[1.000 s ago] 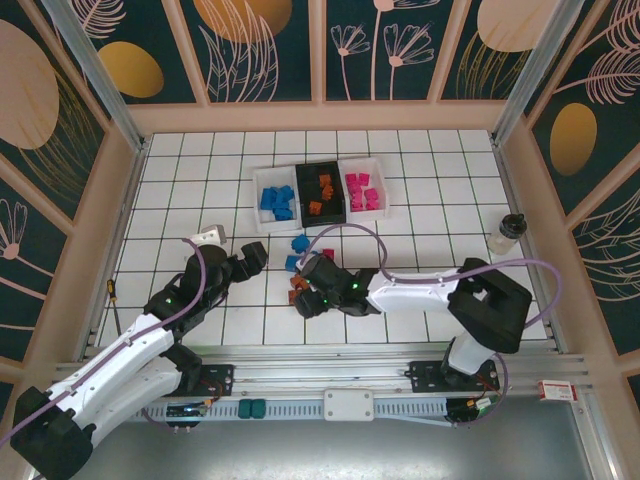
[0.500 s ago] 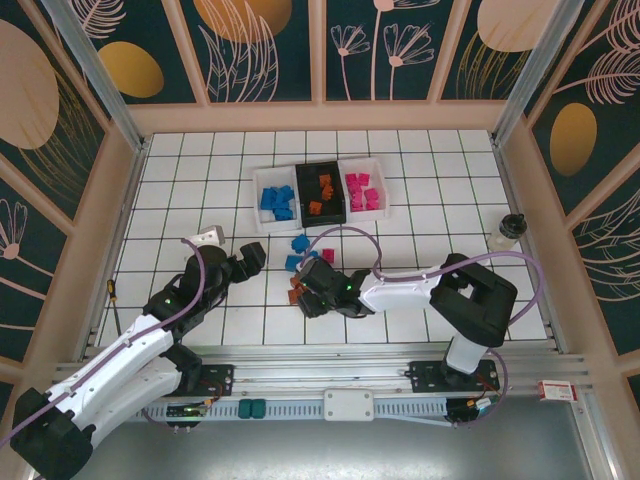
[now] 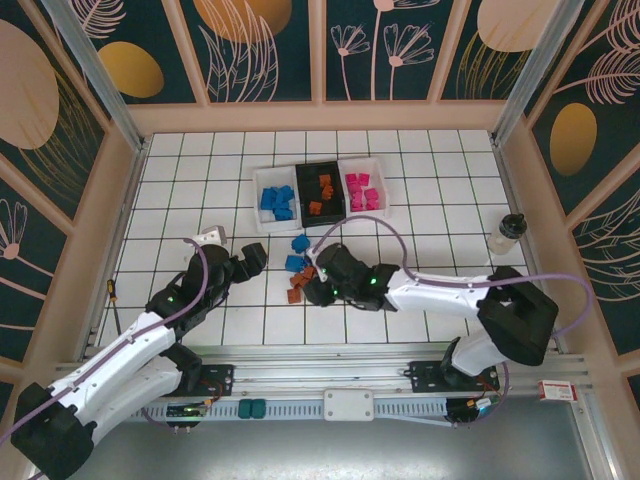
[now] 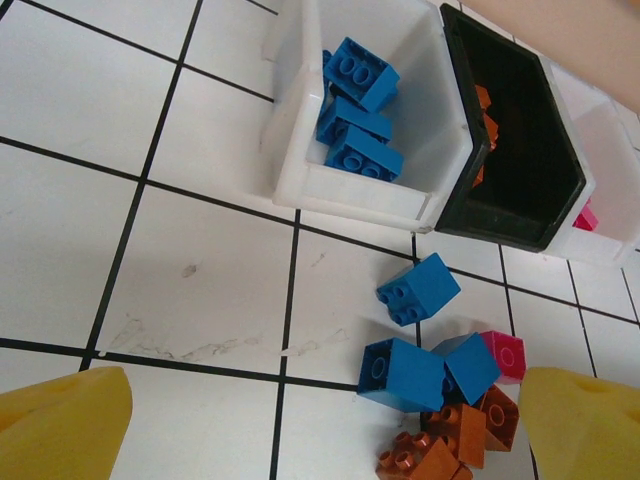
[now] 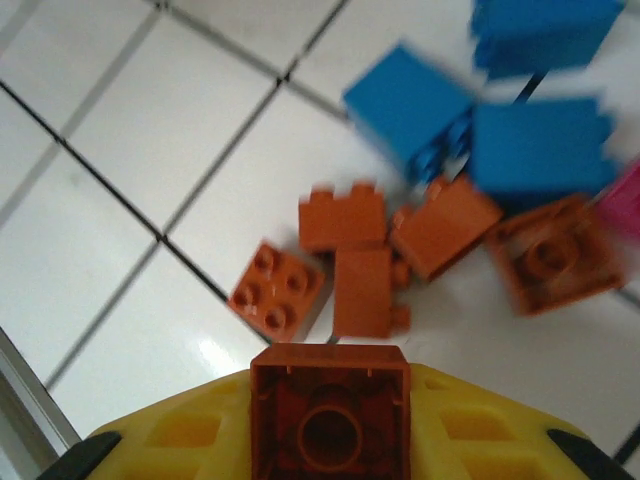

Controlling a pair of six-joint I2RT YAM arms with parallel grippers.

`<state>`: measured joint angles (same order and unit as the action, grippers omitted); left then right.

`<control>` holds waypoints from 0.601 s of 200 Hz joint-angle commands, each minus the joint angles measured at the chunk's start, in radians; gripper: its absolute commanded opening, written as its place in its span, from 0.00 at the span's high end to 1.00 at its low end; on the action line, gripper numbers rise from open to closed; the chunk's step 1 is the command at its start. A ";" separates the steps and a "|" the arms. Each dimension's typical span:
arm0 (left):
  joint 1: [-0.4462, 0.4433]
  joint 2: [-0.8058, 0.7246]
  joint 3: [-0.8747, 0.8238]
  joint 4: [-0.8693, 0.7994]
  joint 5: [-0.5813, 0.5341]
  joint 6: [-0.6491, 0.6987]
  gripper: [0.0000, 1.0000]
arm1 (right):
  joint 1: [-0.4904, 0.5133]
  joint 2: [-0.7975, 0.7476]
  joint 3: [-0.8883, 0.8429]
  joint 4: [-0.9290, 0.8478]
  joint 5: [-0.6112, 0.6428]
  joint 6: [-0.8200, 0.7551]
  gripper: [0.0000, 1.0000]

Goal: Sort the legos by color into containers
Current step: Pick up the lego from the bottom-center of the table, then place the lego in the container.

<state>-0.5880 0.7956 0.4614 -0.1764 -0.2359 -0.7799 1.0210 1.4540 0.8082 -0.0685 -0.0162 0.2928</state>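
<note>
The right gripper [image 3: 316,287] is hanging low over the near middle of the table [image 3: 180,190], its yellow fingers [image 5: 190,440] pinching an orange brick [image 5: 330,415] with the hollow underside facing the wrist camera. Just beyond it, a loose pile [image 3: 297,280] is lying on the tiles: four orange legos [image 5: 362,292] are clustered together, a fifth [image 5: 550,255] is sitting a little to the right, and blue ones [image 5: 410,105] are resting on the far side. From the left wrist, a pink lego [image 4: 503,355] is touching the right edge of that pile, and one blue lego [image 4: 418,290] is lying apart, nearer the bins.

The left gripper [image 3: 252,258] is hovering left of the pile with its fingers [image 4: 60,425] spread wide, gripping nothing.

The three joined bins are standing in a row farther back. The left bin [image 3: 262,182] is holding blue legos, the black bin [image 3: 303,190] orange, and the right bin [image 3: 380,180] pink. A bottle [image 3: 507,232] is standing well to the right.
</note>
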 commanded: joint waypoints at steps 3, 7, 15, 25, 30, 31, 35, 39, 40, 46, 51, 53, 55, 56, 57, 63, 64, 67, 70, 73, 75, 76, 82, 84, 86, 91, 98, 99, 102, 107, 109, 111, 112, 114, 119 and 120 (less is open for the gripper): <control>-0.001 0.012 -0.006 0.018 0.010 -0.005 0.01 | -0.098 -0.016 0.099 0.021 -0.014 -0.050 0.71; -0.001 0.014 -0.006 0.018 0.011 -0.006 0.01 | -0.120 -0.007 0.114 0.030 -0.009 -0.051 0.71; 0.000 0.017 -0.006 0.018 0.013 -0.005 0.01 | -0.162 0.016 0.145 0.057 0.002 -0.048 0.71; -0.001 0.019 -0.007 0.018 0.014 -0.009 0.01 | -0.216 0.065 0.187 0.084 0.009 -0.038 0.71; 0.000 0.018 -0.007 0.018 0.016 -0.009 0.01 | -0.239 0.096 0.216 0.091 0.018 -0.030 0.71; -0.001 0.018 -0.007 0.018 0.015 -0.009 0.01 | -0.244 0.100 0.224 0.091 0.020 -0.028 0.71; 0.000 0.018 -0.007 0.017 0.016 -0.010 0.01 | -0.262 0.130 0.245 0.092 0.026 -0.025 0.71; -0.001 0.017 -0.007 0.016 0.017 -0.010 0.01 | -0.278 0.155 0.272 0.093 0.035 -0.023 0.71; -0.001 0.017 -0.007 0.016 0.017 -0.011 0.01 | -0.281 0.163 0.277 0.093 0.040 -0.022 0.71; -0.001 0.016 -0.008 0.015 0.019 -0.012 0.01 | -0.303 0.205 0.314 0.096 0.056 -0.016 0.71; -0.001 0.014 -0.008 0.014 0.022 -0.012 0.01 | -0.321 0.237 0.346 0.098 0.066 -0.009 0.72; -0.001 0.014 -0.008 0.013 0.023 -0.011 0.01 | -0.328 0.251 0.358 0.098 0.067 -0.006 0.71; -0.001 0.014 -0.008 0.014 0.023 -0.010 0.01 | -0.335 0.264 0.367 0.100 0.068 -0.003 0.71; -0.001 0.014 -0.007 0.014 0.025 -0.010 0.01 | -0.337 0.271 0.375 0.099 0.068 -0.001 0.71; -0.001 0.014 -0.007 0.013 0.026 -0.010 0.01 | -0.338 0.278 0.379 0.099 0.069 0.000 0.71; -0.001 0.014 -0.006 0.011 0.029 -0.009 0.01 | -0.360 0.318 0.416 0.100 0.068 0.008 0.71; -0.001 0.014 -0.006 0.011 0.030 -0.009 0.01 | -0.362 0.324 0.421 0.099 0.068 0.010 0.71; -0.001 0.014 -0.005 0.010 0.031 -0.008 0.01 | -0.370 0.341 0.440 0.097 0.065 0.014 0.71; -0.001 0.014 -0.004 0.009 0.034 -0.006 0.01 | -0.379 0.364 0.464 0.094 0.063 0.017 0.71; -0.001 0.014 -0.004 0.009 0.037 -0.004 0.01 | -0.385 0.384 0.483 0.091 0.062 0.020 0.71; -0.001 0.016 -0.004 0.009 0.041 -0.003 0.01 | -0.390 0.397 0.493 0.087 0.061 0.021 0.71; -0.001 0.016 -0.004 0.009 0.042 -0.003 0.01 | -0.391 0.403 0.503 0.086 0.060 0.021 0.70; 0.000 0.017 -0.006 0.009 0.051 0.003 0.01 | -0.398 0.440 0.548 0.073 0.056 0.022 0.70; -0.001 0.019 -0.006 0.009 0.055 0.003 0.01 | -0.398 0.453 0.558 0.068 0.056 0.023 0.70; -0.001 0.020 -0.006 0.009 0.058 0.004 0.01 | -0.400 0.464 0.572 0.065 0.056 0.023 0.70; -0.001 0.023 -0.006 0.009 0.066 0.006 0.01 | -0.401 0.490 0.608 0.049 0.061 0.019 0.69; -0.001 0.030 -0.008 0.009 0.078 0.011 0.01 | -0.401 0.529 0.655 0.032 0.070 0.016 0.67; -0.001 0.031 -0.009 0.009 0.080 0.012 0.02 | -0.401 0.534 0.662 0.030 0.070 0.016 0.67; -0.001 0.035 -0.009 0.010 0.089 0.015 0.01 | -0.402 0.546 0.674 0.024 0.071 0.014 0.65; -0.001 0.042 -0.009 0.012 0.102 0.020 0.01 | -0.402 0.568 0.701 0.014 0.072 0.014 0.62; -0.001 0.046 -0.011 0.012 0.107 0.022 0.02 | -0.402 0.575 0.714 0.010 0.074 0.014 0.60; -0.001 0.049 -0.012 0.013 0.113 0.023 0.01 | -0.401 0.581 0.725 0.006 0.076 0.014 0.58; -0.001 0.050 -0.012 0.014 0.116 0.023 0.01 | -0.403 0.583 0.729 0.002 0.077 0.014 0.57; -0.001 0.055 -0.013 0.014 0.121 0.024 0.01 | -0.402 0.592 0.738 -0.001 0.079 0.014 0.55; -0.002 0.064 -0.015 0.015 0.133 0.024 0.02 | -0.404 0.607 0.761 -0.011 0.081 0.015 0.49; -0.001 0.066 -0.015 0.015 0.135 0.024 0.02 | -0.404 0.609 0.766 -0.012 0.081 0.014 0.49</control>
<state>-0.5880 0.8284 0.4614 -0.1757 -0.1730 -0.7773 0.6094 2.0125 1.4559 -0.0208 0.0376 0.3038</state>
